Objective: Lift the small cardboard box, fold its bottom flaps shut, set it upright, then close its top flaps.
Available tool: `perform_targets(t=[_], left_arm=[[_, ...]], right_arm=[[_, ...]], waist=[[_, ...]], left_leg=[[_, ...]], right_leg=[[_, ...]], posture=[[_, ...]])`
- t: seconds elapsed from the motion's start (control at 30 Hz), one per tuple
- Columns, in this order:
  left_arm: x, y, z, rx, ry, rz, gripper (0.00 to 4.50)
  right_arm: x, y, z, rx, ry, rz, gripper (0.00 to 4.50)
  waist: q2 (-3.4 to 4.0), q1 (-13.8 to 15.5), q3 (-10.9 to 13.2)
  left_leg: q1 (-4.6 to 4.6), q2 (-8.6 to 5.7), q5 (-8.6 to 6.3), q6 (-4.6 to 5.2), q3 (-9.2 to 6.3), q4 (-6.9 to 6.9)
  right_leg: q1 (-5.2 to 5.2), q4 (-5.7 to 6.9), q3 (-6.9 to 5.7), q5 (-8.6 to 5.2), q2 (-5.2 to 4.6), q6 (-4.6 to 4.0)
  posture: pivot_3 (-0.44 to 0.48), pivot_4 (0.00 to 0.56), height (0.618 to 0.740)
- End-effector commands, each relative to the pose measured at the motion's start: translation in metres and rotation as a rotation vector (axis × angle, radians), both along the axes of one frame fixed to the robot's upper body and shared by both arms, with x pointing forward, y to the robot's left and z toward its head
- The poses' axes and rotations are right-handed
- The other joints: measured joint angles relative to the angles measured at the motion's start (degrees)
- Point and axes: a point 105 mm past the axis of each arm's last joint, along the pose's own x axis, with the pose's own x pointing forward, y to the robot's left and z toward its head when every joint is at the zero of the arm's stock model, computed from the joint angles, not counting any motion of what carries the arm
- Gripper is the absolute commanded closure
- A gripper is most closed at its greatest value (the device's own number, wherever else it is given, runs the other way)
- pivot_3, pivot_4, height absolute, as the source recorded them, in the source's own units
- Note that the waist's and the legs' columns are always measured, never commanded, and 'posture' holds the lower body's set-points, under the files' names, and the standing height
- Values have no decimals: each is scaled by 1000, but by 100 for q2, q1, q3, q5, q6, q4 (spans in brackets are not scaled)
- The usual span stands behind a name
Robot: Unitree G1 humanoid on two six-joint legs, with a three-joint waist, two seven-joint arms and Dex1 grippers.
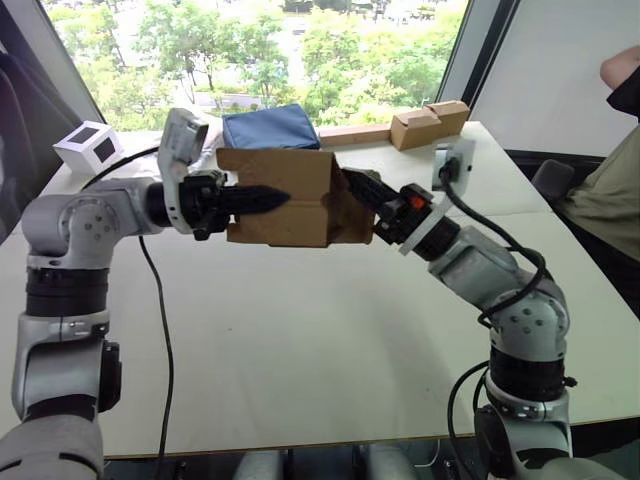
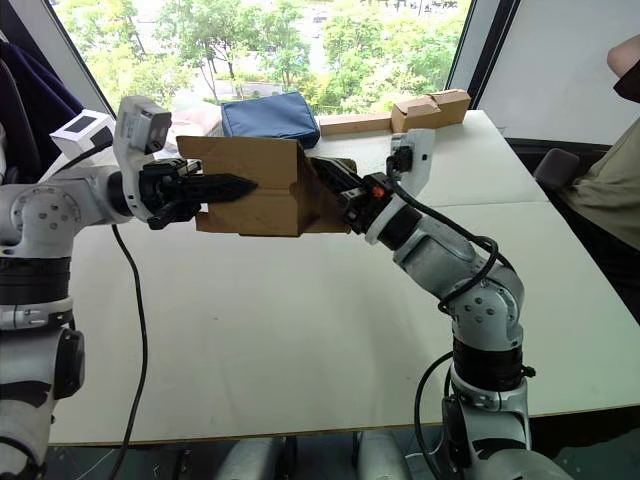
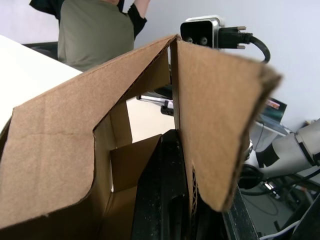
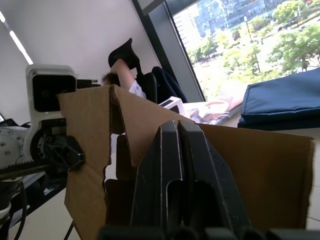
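Note:
The small cardboard box (image 1: 300,215) hangs on its side above the white table (image 1: 330,340), between my two arms. My left gripper (image 1: 280,198) is shut on the box's front wall, with one black finger lying across the outside of the brown panel. In the left wrist view that wall (image 3: 220,125) runs up beside my finger (image 3: 167,195), and the flaps (image 3: 130,165) stand loose inside the open end. My right gripper (image 1: 352,182) is shut, its fingers (image 4: 177,170) pressed together against the box's right end.
Behind the box lies a blue padded bag (image 1: 270,127). Two tan boxes joined to a cardboard strip (image 1: 430,122) sit at the back right, and a white box with a black panel (image 1: 88,146) at the back left. A person (image 1: 610,170) sits beyond the table's right edge.

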Motion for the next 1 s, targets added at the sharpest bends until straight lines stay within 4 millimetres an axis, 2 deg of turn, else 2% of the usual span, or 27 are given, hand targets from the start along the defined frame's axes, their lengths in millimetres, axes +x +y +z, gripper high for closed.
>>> perform_targets(t=[0.03, 0.3, 0.6, 0.73, 1.0], left_arm=[[-6, -1, 13, -24, -57, -20, 4500], [-8, 1, 16, -47, -52, -22, 4500], [-8, 7, 12, -39, -38, -4, 4500], [-5, 8, 12, -38, -39, 9, 4500], [0, 11, 12, -39, -42, 26, 4500]], right_arm=[[-11, 10, 9, -11, -62, 60, 4466], [-8, 23, 2, -33, -71, 106, 4466], [-9, 27, 3, -10, -90, 111, 4466], [-18, 20, 5, -36, -116, 126, 4466], [-56, 3, 0, -219, -166, 267, 4466]], waist=[[0, -1, 0], [0, -3, 0], [-1, 2, 1], [-1, 4, 1], [-3, 11, 1]], left_leg=[[0, 0, 0, 0, 0, 1], [0, 0, 0, 0, 0, 2], [0, 0, 0, 0, 0, 2], [0, -1, 0, 0, 0, 3], [1, -1, -2, 3, 0, 4]], right_leg=[[0, 2, 0, 0, 0, 0], [-2, 3, 1, 0, 3, 0], [-5, 7, 3, -1, 6, -1], [-5, 7, 4, -1, 4, -1], [-3, 0, 3, -2, 4, -1]], posture=[[0, 150, 737], [0, 150, 737], [0, 150, 737], [0, 150, 737], [0, 150, 737]])
